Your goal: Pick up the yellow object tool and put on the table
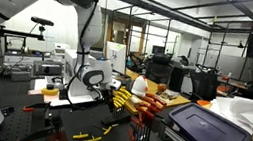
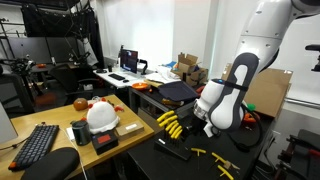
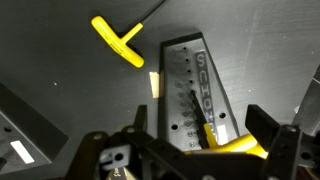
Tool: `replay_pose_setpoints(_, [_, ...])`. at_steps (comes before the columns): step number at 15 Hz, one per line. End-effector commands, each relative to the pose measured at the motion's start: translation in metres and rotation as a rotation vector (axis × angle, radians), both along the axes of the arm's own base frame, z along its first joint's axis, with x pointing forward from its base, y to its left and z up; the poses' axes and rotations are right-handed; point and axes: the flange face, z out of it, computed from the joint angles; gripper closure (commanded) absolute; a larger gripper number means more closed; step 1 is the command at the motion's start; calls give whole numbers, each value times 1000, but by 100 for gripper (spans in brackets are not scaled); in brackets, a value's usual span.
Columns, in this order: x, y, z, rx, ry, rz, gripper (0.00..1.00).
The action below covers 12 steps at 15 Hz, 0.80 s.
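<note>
LAB TABLE, MID-REACH: The Panda arm's pincer (image 3: 200, 140) hangs wide open and empty over a slotted metal tool holder (image 3: 195, 75) on the dark table (image 3: 60, 80), its jaws standing to either side of the holder's near end. The yellow tool (image 3: 238, 146) it is after sits at that end of the holder, low in the wrist view and closer to one finger (image 3: 262, 122) than to the other. A yellow T-handled key (image 3: 118, 40) lies flat on the table, well apart from the holder. In an exterior view the arm (image 2: 228, 100) bends low beside a row of yellow-handled tools (image 2: 170, 122). From where I stand, the grasp looks off-centre. The pincer should shift until the handle sits midway between the jaws, then drop straight and close on the handle alone, clear of the holder's metal edge. Lifting the tool cleanly out before swinging to bare table should keep the holder from being dragged along.
</note>
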Motion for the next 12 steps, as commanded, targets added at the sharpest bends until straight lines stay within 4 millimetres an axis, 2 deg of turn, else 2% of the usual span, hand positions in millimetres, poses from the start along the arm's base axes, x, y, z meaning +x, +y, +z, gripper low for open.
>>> replay_pose_setpoints(1, [-2, 6, 14, -46, -12, 66, 0])
replay_pose_setpoints(12, [-1, 40, 32, -52, -40, 132, 0])
